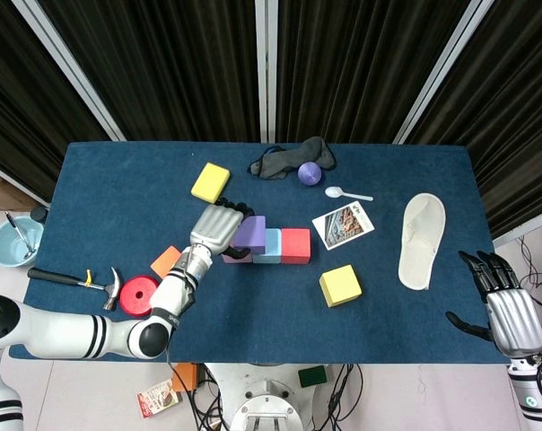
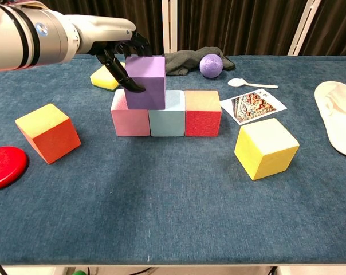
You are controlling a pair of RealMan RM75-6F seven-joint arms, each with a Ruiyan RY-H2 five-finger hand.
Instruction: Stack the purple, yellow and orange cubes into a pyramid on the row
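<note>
The purple cube (image 2: 145,82) (image 1: 249,233) sits on top of the row, over the seam between the pink cube (image 2: 129,113) and the light blue cube (image 2: 167,114); a red cube (image 2: 203,113) ends the row. My left hand (image 2: 120,54) (image 1: 217,227) grips the purple cube from its left and back. The yellow cube (image 2: 267,148) (image 1: 340,285) lies in front of the row to the right. The orange cube (image 2: 48,132) (image 1: 168,261) lies to the left. My right hand (image 1: 507,301) hangs open off the table's right edge.
A red disc (image 2: 4,167) and a hammer (image 1: 78,280) lie at the front left. A yellow sponge (image 1: 210,182) lies behind and left; a dark cloth (image 1: 284,159), purple ball (image 2: 211,65), spoon (image 2: 251,84), picture card (image 2: 253,104) and white slipper (image 1: 423,240) lie behind and right.
</note>
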